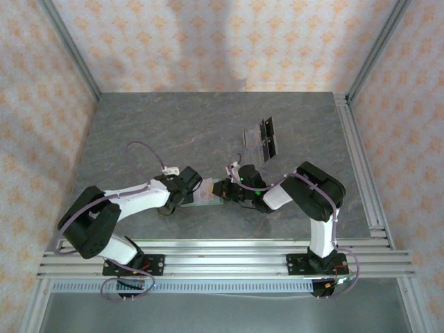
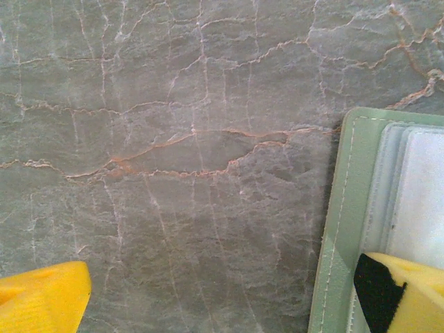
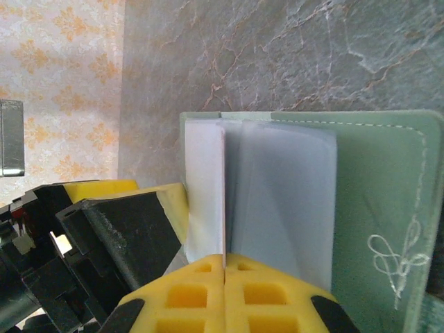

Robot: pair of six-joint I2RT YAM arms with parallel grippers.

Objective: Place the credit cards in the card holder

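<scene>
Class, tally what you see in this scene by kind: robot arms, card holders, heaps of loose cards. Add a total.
Robot arms: 2 (left arm, right arm)
Card holder: 1
Heap of credit cards: 1, single cards too small to count
Total: 4

Grey veined marble tabletop (image 1: 173, 125), floral wallpapered walls (image 1: 208, 41), aluminium rails (image 1: 222, 251)

Left arm (image 1: 104, 208) lies low, elbow folded back, and the left gripper (image 1: 200, 192) is spread wide. Right arm (image 1: 316, 194) hooks inward at the elbow. The right gripper (image 3: 224, 277) is pinched tight, yellow pads flat together, facing the left one.
</scene>
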